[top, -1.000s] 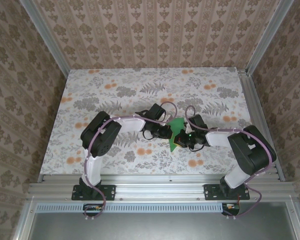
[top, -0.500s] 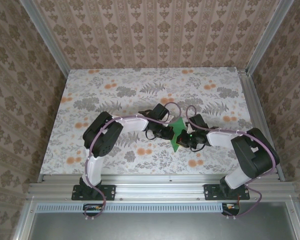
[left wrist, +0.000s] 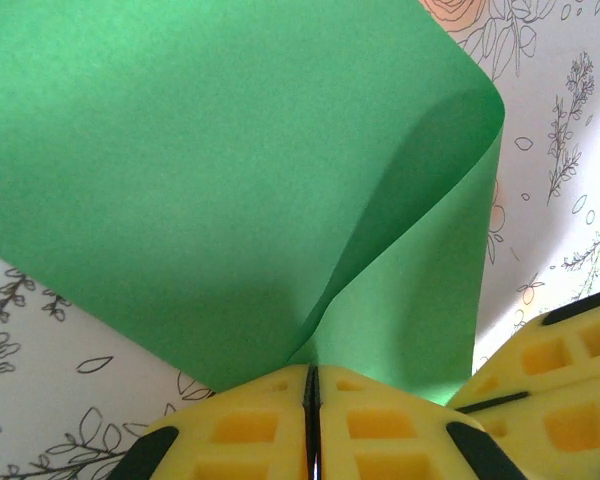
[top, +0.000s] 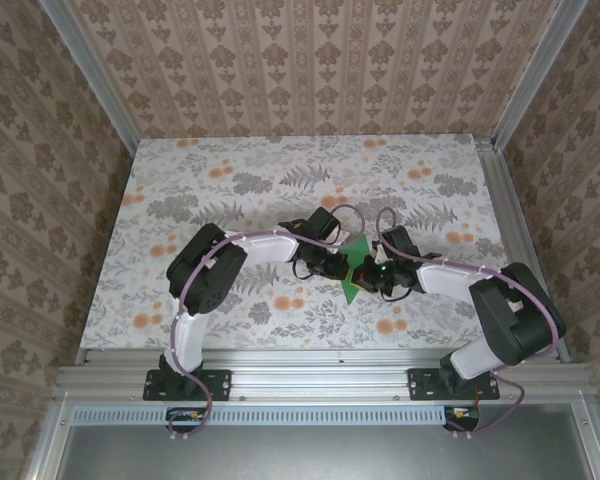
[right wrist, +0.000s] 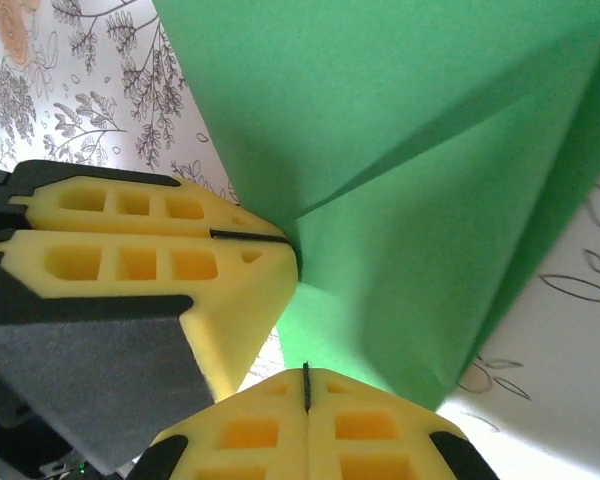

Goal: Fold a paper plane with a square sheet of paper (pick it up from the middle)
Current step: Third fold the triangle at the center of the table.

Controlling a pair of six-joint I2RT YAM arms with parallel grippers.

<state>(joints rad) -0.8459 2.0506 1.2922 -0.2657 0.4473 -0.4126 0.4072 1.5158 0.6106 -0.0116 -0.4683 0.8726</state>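
Floral-printed table (top: 230,170) sits between patterned walls. Over the table's middle, a little toward its near edge, the green paper (top: 350,287) is pinched by both claws. The left claw (top: 341,268) reaches in from the table's left side, its yellow fingers (left wrist: 240,430) pressed together on one edge of the paper, where the sheet curls into a loose fold. The right claw (top: 366,276) comes from the table's right side, likewise clamped on the paper, its tips near the left claw's.

The green sheet (left wrist: 230,170) is cropped top and left (left wrist view).
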